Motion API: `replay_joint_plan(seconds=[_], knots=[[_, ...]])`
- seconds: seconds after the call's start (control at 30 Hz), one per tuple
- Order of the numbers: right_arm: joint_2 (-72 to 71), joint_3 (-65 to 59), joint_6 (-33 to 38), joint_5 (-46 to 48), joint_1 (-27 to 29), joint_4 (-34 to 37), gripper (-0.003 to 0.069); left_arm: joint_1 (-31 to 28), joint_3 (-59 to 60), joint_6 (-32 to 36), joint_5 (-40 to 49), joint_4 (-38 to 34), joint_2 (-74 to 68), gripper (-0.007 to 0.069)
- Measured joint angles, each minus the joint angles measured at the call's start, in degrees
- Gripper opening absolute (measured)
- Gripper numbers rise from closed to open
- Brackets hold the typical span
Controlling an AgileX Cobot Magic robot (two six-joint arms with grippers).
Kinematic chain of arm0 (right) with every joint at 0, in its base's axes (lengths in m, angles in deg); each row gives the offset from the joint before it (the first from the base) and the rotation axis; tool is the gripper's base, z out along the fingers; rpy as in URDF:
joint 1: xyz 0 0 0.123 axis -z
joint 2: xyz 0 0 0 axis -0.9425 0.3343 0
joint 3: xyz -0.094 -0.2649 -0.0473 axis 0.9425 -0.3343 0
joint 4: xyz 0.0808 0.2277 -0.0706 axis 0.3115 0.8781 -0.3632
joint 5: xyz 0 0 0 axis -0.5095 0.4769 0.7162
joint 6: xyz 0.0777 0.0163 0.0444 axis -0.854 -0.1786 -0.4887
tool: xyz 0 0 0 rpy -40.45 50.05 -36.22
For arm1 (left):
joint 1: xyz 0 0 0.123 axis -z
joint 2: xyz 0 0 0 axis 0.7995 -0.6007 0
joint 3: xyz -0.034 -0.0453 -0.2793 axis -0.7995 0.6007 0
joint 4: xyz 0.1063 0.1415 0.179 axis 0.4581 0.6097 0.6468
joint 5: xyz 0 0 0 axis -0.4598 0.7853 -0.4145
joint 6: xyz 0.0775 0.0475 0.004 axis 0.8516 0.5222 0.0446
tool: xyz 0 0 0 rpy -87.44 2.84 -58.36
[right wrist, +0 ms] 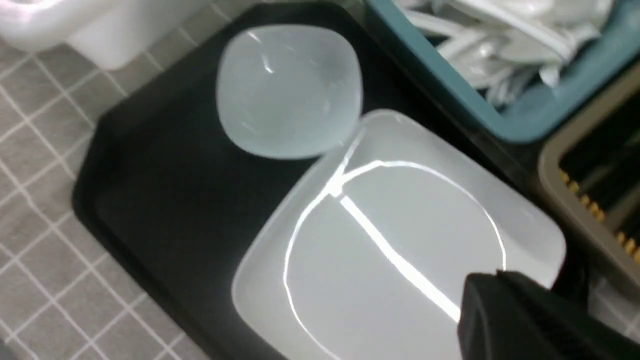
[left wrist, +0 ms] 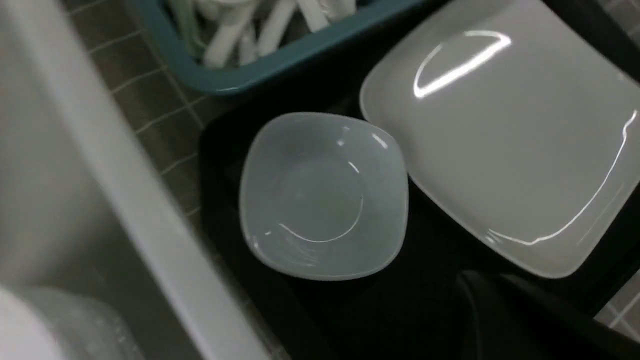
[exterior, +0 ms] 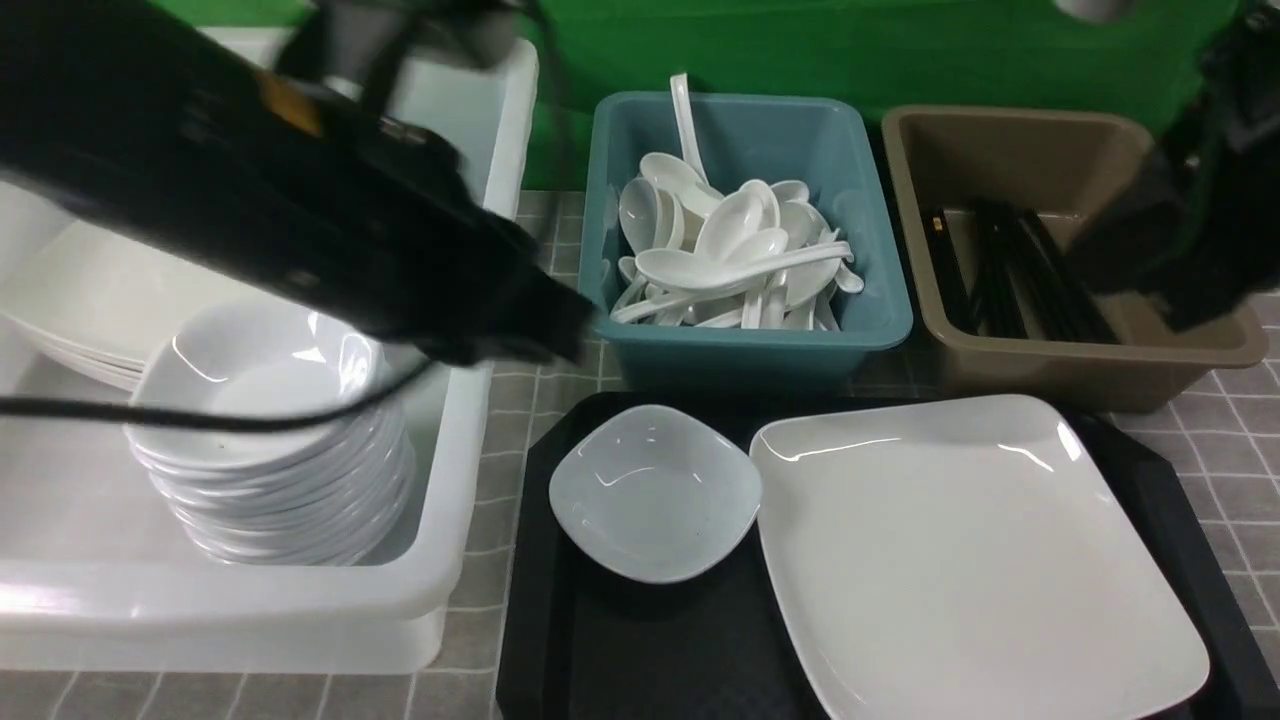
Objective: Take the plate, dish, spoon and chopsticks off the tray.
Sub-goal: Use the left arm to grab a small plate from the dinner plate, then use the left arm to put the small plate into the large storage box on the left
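While both arms hang over the tiled table (exterior: pixel 1230 440), tray (exterior: pixel 530 600): black, nearest the robot, carrying two pieces.
Plate (exterior: pixel 960 560): white, square, on the tray's right part.
Teal tub (exterior: pixel 750 340): behind the tray, heaped with white spoons (exterior: pixel 730 250).
Brown tub (exterior: pixel 1080 370): right of the teal one, holding black chopsticks (exterior: pixel 1010 270).
Dish (exterior: pixel 655 495): pale, on the tray's left, corner at the plate's edge.
Left gripper (exterior: pixel 545 335): closed, nothing in it, just left of the teal tub.
Right gripper (exterior: pixel 1140 265): closed, blurred, over the brown tub.
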Motion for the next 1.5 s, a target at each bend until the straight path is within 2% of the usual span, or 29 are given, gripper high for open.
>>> replay_joint_plan(seconds=[0.1, 0.17, 0.27, 0.3, 0.33, 0.43, 0.53, 0.6, 0.7, 0.83, 0.93, 1.03, 1.07, 1.13, 1.23, 1.27, 1.3, 1.5], knots=[[-3.49, -6.76, -3.04, -0.10, 4.57, 0.00, 0.0020, 8.40, 0.00, -3.22, -1.02, 8.79, -6.54, 0.0053], [-5.34, -10.15, -4.08, -0.16, 5.91, 0.06, 0.0020, 11.87, 0.00, -4.70, -1.21, 13.40, -10.35, 0.0100], [-8.61, -16.16, -4.97, -0.47, 6.27, 0.30, 0.0020, 14.83, 0.00, -5.68, -1.69, 18.35, -15.29, 0.0198], [-9.59, -17.91, -5.04, -0.58, 6.29, 0.77, 0.0020, 15.61, 0.00, -5.88, -2.16, 20.21, -17.62, 0.0260], [-10.14, -18.55, -5.04, -0.71, 6.29, 0.89, 0.0020, 15.74, 0.00, -6.01, -2.45, 20.76, -18.50, 0.0277], [-12.94, -22.35, -5.14, -1.91, 6.29, 1.75, 0.0020, 15.74, -0.05, -7.04, -4.26, 22.83, -22.34, 0.0414], [-15.08, -23.08, -5.14, -3.22, 6.29, 3.18, 0.0020, 15.52, -0.03, -7.52, -7.17, 24.66, -25.28, 0.0507], [-16.41, -23.14, -5.14, -4.69, 6.29, 3.95, 0.0020, 15.11, -0.03, -7.64, -9.02, 25.56, -27.04, 0.0551], [-17.43, -23.14, -5.14, -5.95, 6.29, 4.21, 0.0020, 14.53, -0.03, -7.70, -10.18, 27.03, -29.04, 0.0565], [-17.88, -23.14, -5.09, -6.90, 6.29, 4.59, 0.0020, 14.31, -0.03, -8.52, -10.97, 30.18, -31.64, 0.0551], [-17.83, -23.19, -5.09, -7.55, 6.29, 4.59, 0.0020, 14.31, -0.13, -8.89, -12.21, 30.85, -32.32, 0.0483], [-17.83, -23.25, -5.09, -7.97, 6.29, 4.68, 0.0020, 14.31, -0.13, -9.86, -12.59, 30.83, -32.53, 0.0372], [-17.83, -23.25, -5.09, -8.03, 6.29, 4.70, 0.0020, 14.31, -0.13, -10.21, -12.38, 30.83, -32.53, 0.0285], [-17.83, -23.25, -5.09, -8.02, 6.29, 4.99, 0.0020, 14.38, -0.19, -10.07, -11.86, 31.54, -32.21, 0.0167], [-17.83, -23.25, -5.09, -8.41, 6.29, 5.92, 0.0020, 14.45, -1.18, -10.06, -11.25, 31.48, -29.60, 0.0078], [-17.83, -23.25, -5.09, -8.53, 6.29, 6.07, 0.0020, 14.45, -1.18, -10.06, -11.25, 31.33, -29.39, 0.0078], [-17.83, -23.19, -5.09, -9.09, 6.29, 7.02, 0.0020, 14.45, -2.11, -10.13, -10.71, 29.61, -27.20, 0.0041], [-17.83, -20.42, -5.03, -10.41, 6.29, 11.70, 0.0020, 14.40, -5.79, -10.49, -6.20, 24.27, -18.77, 0.0027]])
